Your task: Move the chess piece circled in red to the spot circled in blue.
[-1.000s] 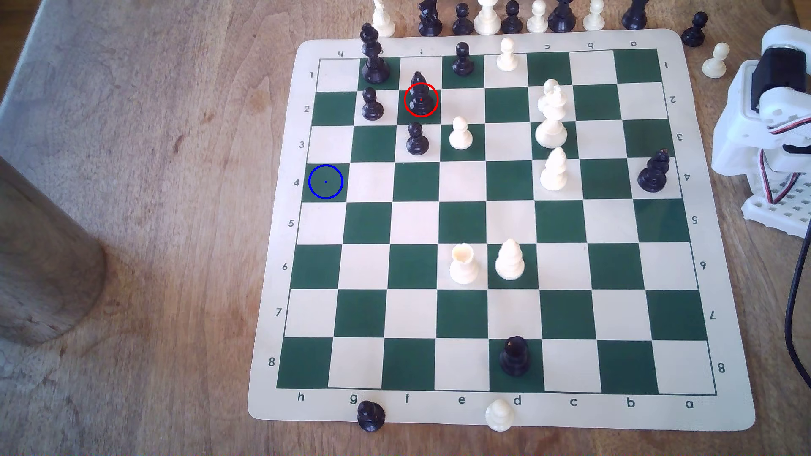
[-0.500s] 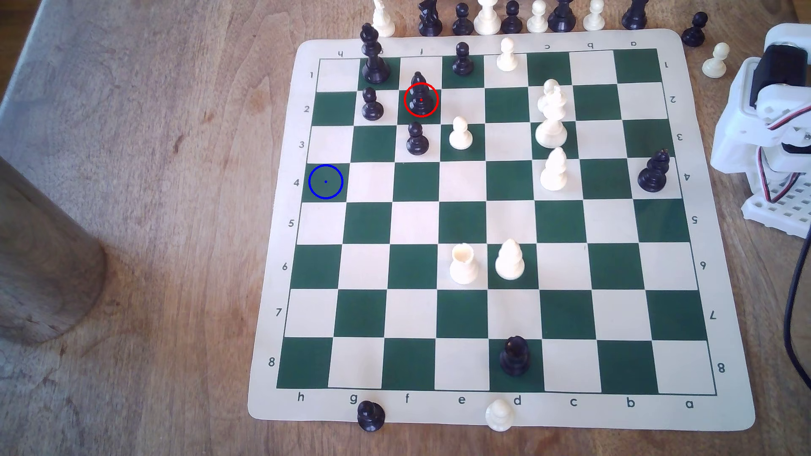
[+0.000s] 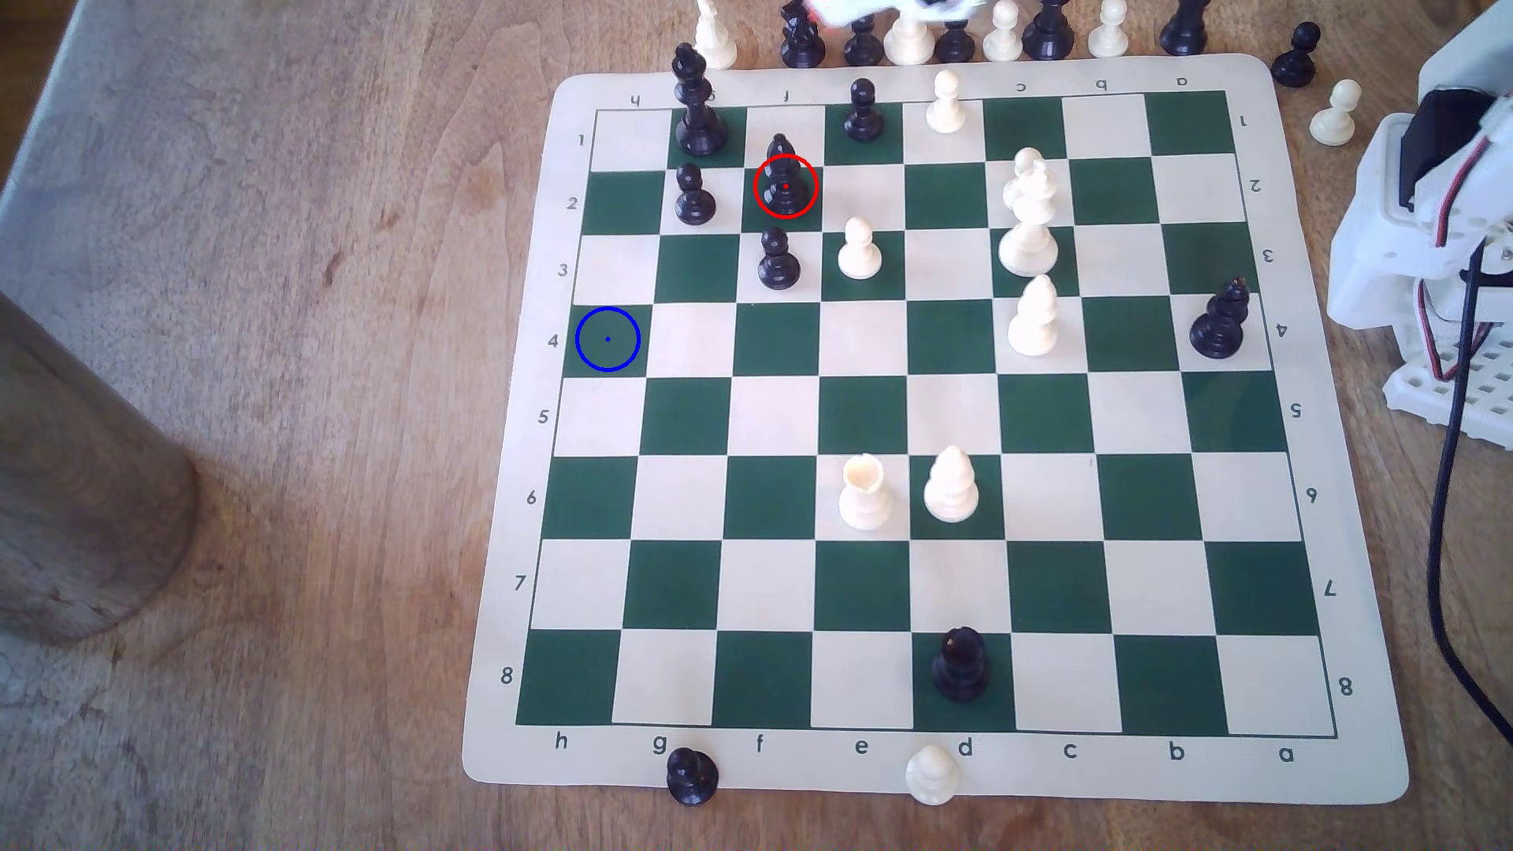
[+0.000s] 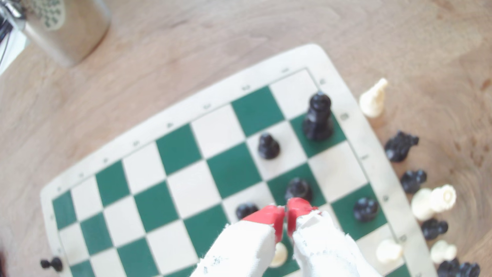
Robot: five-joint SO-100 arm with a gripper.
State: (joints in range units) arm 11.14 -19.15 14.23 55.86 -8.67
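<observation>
The chess piece circled in red, a slim black bishop point(image 3: 784, 184), stands on a dark green square in the board's far rows, between black pawns. The wrist view shows this bishop point(image 4: 299, 188) just beyond my red fingertips point(image 4: 274, 215). My gripper point(image 4: 286, 213) hangs above the board, shut with nothing in it. A blurred white part of my arm point(image 3: 868, 10) crosses the exterior view's top edge. The spot circled in blue point(image 3: 607, 339) is a bare green square on the board's edge at the exterior view's left.
A tall black king point(image 3: 696, 106) and black pawns point(image 3: 694, 196) point(image 3: 778, 260) crowd the bishop; a white pawn point(image 3: 860, 249) stands close by. Spare pieces line the table beyond the board point(image 3: 1326, 769). A metal cup point(image 3: 74, 483) stands at the exterior view's left; the arm's base point(image 3: 1424, 245) at its right.
My arm has unfolded from its base at the exterior view's right and swung out over the board's far edge. No chess piece has moved.
</observation>
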